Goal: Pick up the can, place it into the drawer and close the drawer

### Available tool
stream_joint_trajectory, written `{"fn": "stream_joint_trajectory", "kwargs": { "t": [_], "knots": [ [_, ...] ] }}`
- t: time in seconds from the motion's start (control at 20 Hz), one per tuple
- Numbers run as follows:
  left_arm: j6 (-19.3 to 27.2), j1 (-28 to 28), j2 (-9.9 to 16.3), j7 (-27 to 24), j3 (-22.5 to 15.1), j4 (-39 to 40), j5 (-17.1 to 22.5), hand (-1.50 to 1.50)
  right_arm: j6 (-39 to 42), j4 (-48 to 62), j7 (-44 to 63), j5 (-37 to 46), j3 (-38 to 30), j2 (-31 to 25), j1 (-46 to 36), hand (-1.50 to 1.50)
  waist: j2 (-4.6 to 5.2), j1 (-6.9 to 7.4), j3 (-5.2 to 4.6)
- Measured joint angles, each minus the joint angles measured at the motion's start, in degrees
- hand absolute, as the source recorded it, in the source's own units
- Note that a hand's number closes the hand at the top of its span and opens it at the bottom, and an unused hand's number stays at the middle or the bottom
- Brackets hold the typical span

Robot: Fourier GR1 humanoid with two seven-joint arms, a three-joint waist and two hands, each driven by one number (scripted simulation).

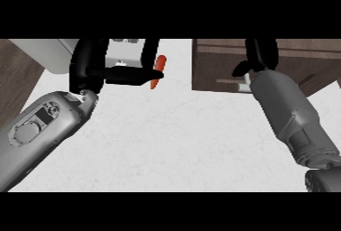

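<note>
Head view, counter: a white, faintly marbled counter (180,135) fills the middle, with dark wood floor along the left edge.
Head view, left hand: the black left hand (100,67) shows at the upper left, above its grey forearm, fingers up and thumb stretched sideways to the right; the fingers are curled round a pale object, holding it.
Head view, can: I cannot pick out a can for certain; a small orange-red object (158,71) lies just beside the left thumb's tip, partly hidden by it.
Head view, white object: the pale object is held in the left hand at the top edge.
Head view, drawer: a brown wooden drawer (220,63) is at the upper right, with a pale handle (244,83) near its front.
Head view, right hand: the right hand (256,56) reaches over the drawer by the handle; whether its fingers are apart or together I cannot tell.
</note>
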Motion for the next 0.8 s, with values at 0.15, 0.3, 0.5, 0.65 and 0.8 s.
{"fn": "stream_joint_trajectory", "kwargs": {
  "t": [0.15, 0.3, 0.5, 0.65, 0.8],
  "knots": [
    [-0.39, 1.42, 0.46, -0.56, 0.4, -0.56, -0.01, -1.5, 1.41, -0.46, -3.91, -3.54, -2.94, 0.43, -0.28, -1.5, 0.02, -0.27, 0.04],
    [-0.77, 3.12, 0.64, -1.47, 0.51, -1.05, -0.21, -1.5, 3.51, -0.97, -7.09, -7.52, -6.15, 1.6, -1.14, -1.5, -0.05, -0.32, 0.03],
    [-0.96, 4.79, 1.29, -1.87, 1.3, -2.08, -0.24, -1.5, 6.95, -1.68, -10.89, -13.55, -10.94, 3.1, -2.31, -1.5, -0.17, -0.51, 0.12],
    [-1.35, 5.78, 1.89, -1.87, 2.06, -2.39, -0.19, -1.5, 10.41, -2.19, -12.88, -18.59, -14.77, 4.45, -3.28, -1.5, -0.4, -1.02, 0.1],
    [-1.62, 7.11, 2.01, -2.28, 2.88, -3.0, -0.42, -1.5, 12.62, -2.04, -13.71, -21.57, -16.94, 4.89, -4.5, -1.5, -0.45, -1.26, 0.06]
  ]
}}
